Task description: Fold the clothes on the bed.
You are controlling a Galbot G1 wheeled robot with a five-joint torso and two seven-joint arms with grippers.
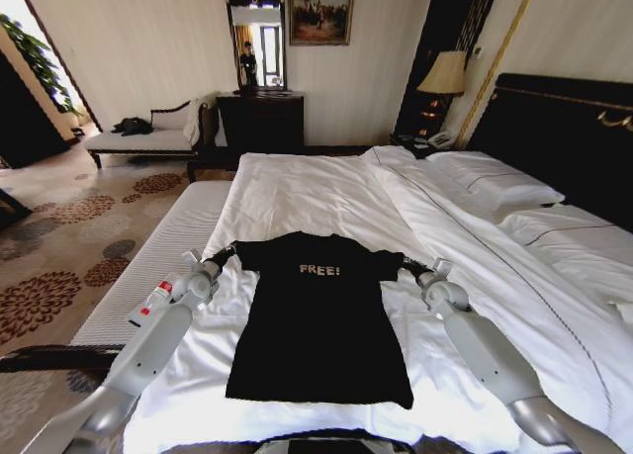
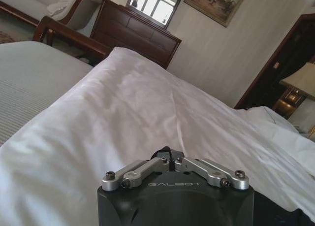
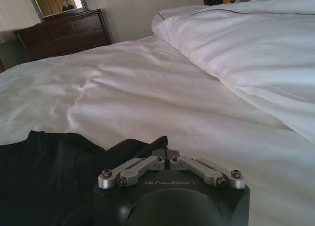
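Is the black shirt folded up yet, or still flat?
Still flat. The shirt lies spread on the bed, FREE! showing, the left gripper and right gripper pinching its sleeves.

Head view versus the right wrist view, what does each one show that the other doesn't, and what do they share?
The head view alone shows the whole black T-shirt laid flat with its FREE! lettering, both arms, the left gripper at one sleeve and the right gripper at the other, plus the pale bench, the lamp and the dark headboard.

The right wrist view alone shows its gripper's fingers shut, pinching a fold of black sleeve fabric.

Both show the T-shirt, the bed's white sheet, the raised duvet, the dark dresser and the mirror.
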